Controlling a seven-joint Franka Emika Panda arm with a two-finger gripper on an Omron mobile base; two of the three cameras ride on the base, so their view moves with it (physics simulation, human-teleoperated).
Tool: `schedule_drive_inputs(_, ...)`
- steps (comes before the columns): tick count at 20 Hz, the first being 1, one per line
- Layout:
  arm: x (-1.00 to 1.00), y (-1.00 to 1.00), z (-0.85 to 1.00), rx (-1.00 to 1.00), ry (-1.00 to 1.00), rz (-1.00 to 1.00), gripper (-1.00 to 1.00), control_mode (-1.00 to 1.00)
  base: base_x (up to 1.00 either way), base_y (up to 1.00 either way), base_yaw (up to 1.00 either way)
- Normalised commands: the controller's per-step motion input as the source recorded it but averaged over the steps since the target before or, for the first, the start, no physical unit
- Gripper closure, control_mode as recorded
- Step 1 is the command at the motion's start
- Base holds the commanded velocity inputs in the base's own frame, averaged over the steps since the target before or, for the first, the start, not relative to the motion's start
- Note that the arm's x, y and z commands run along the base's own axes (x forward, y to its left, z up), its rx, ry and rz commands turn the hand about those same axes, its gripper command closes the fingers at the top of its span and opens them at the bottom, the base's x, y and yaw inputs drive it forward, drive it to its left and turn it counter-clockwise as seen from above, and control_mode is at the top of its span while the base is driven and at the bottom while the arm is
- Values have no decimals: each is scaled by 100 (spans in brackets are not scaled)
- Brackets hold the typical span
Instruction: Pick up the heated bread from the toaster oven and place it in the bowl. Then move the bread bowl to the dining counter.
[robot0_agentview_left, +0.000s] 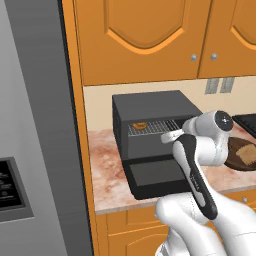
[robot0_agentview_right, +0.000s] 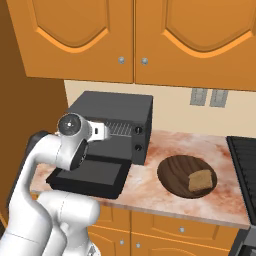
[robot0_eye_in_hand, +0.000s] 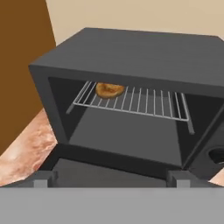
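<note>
The toaster oven (robot0_eye_in_hand: 131, 100) stands with its drop-down door (robot0_agentview_right: 92, 177) folded flat onto the marbled worktop (robot0_agentview_right: 220, 200), which leaves the cavity wide open to the hand facing it; that, I judge, is why the arm holds the gripper (robot0_eye_in_hand: 111, 179) level just outside the mouth, lined up for a straight reach inward. In the hand view the heated bread (robot0_eye_in_hand: 109, 90) lies on the silver wire rack (robot0_eye_in_hand: 140, 101) toward eleven o'clock, far back on the left side, so the reach must go deep and aim left of centre. The two fingertips (robot0_eye_in_hand: 43, 178) stand wide apart with nothing between them, so the pincer is released and empty. The bun is small, round and golden-brown with a darker hollow, likely light and a little soft; the rack is thin parallel rods, which give it little footing if nudged. The oven is a matte black box with hard flat walls. In the right base view the bowl (robot0_agentview_right: 175, 175), shallow dark wood with visible grain, sits at four o'clock from the oven, well apart, already carrying a flat tan square slice (robot0_agentview_right: 200, 180) near its right rim.
</note>
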Motion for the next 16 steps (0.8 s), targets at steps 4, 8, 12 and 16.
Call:
schedule_drive_inputs(4, 16, 0, -8, 5, -22, 1, -100, -100, 0, 0, 0)
schedule_drive_inputs(8, 31, 3, -13, 0, -11, 0, -100, -100, 0, 0, 0)
schedule_drive_inputs(12, 17, 0, 0, 4, -11, 0, -100, -100, 0, 0, 0)
schedule_drive_inputs(16, 24, 0, -1, 1, -6, 0, -100, -100, 0, 0, 0)
